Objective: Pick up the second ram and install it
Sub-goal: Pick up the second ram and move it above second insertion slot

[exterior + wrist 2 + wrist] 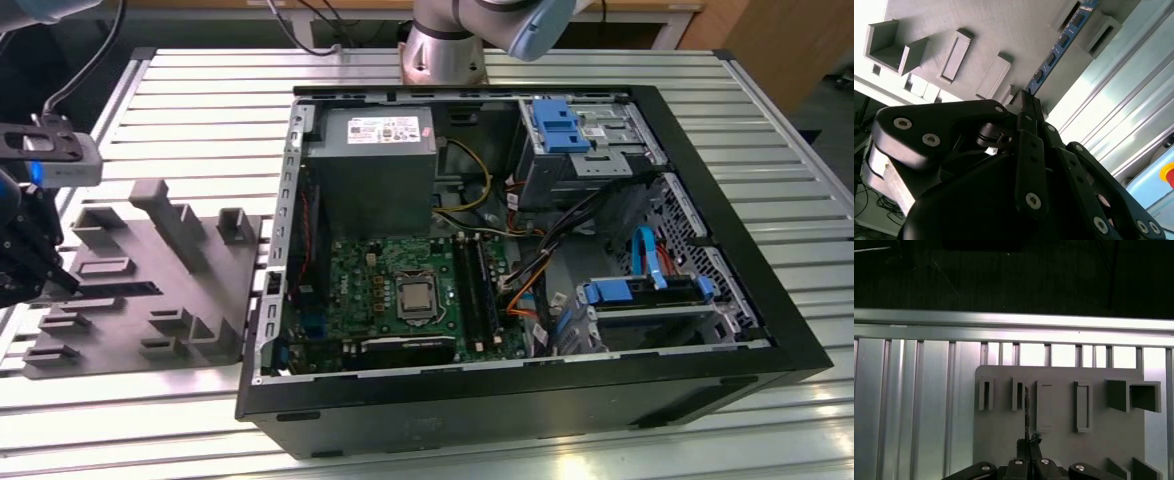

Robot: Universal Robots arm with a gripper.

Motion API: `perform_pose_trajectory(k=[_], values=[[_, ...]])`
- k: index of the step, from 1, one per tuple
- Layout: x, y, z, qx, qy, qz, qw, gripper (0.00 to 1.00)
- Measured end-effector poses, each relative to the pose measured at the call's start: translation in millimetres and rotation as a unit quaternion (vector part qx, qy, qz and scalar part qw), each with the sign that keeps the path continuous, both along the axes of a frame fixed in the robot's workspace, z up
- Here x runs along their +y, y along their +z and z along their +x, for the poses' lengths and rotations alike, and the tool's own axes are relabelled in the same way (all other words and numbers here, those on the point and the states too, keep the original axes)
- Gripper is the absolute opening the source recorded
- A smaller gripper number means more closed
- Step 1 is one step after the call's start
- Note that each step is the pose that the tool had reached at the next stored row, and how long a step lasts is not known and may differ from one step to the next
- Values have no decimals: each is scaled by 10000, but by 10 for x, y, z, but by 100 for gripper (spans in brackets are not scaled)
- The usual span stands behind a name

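The gripper (1024, 102) is pinched onto one end of the second ram (1060, 47), over at the gray fixture plate (1064, 450).

Up close, in both wrist views, the black fingers are drawn in narrow, with the near end of the thin stick caught between their tips. From there the ram runs straight away from the gripper, standing on its edge, blue-dark with small chips along its face. It lies along the plate among the raised slot blocks, and I cannot tell whether it is resting in a slot or just clear of it. The plate sits on the slatted metal table (534, 70), toward the exterior view's left. Farther toward the exterior view's right, well apart from the gripper, the open computer case (534, 410) lies on its side with the green motherboard (354, 270) facing up.
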State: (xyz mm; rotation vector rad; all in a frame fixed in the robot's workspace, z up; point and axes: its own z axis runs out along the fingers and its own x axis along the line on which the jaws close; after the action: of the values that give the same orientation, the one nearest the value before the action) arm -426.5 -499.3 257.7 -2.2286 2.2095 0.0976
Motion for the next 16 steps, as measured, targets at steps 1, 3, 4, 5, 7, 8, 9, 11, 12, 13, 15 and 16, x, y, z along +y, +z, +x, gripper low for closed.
perform_pose_trajectory(k=[1, 3, 4, 5, 7, 8, 9, 11, 12, 13, 15, 16], values=[[0, 11, 0, 0, 0, 5, 10000, 11], [0, 38, 0, 0, 0, 12, 10000, 11], [0, 52, 0, 0, 0, 14, 10000, 11], [0, 64, 0, 0, 0, 16, 10000, 11], [0, 88, 0, 0, 0, 21, 10000, 11], [0, 101, 0, 0, 0, 23, 10000, 11], [0, 114, 0, 0, 0, 27, 10000, 11], [0, 139, 0, -1, 0, 32, 10000, 11], [0, 151, 0, -1, 0, 34, 10000, 11], [0, 163, 0, -1, 0, 37, 10000, 11], [0, 190, 0, -1, 0, 43, 10000, 11], [0, 203, 0, -1, 0, 46, 10000, 11]])
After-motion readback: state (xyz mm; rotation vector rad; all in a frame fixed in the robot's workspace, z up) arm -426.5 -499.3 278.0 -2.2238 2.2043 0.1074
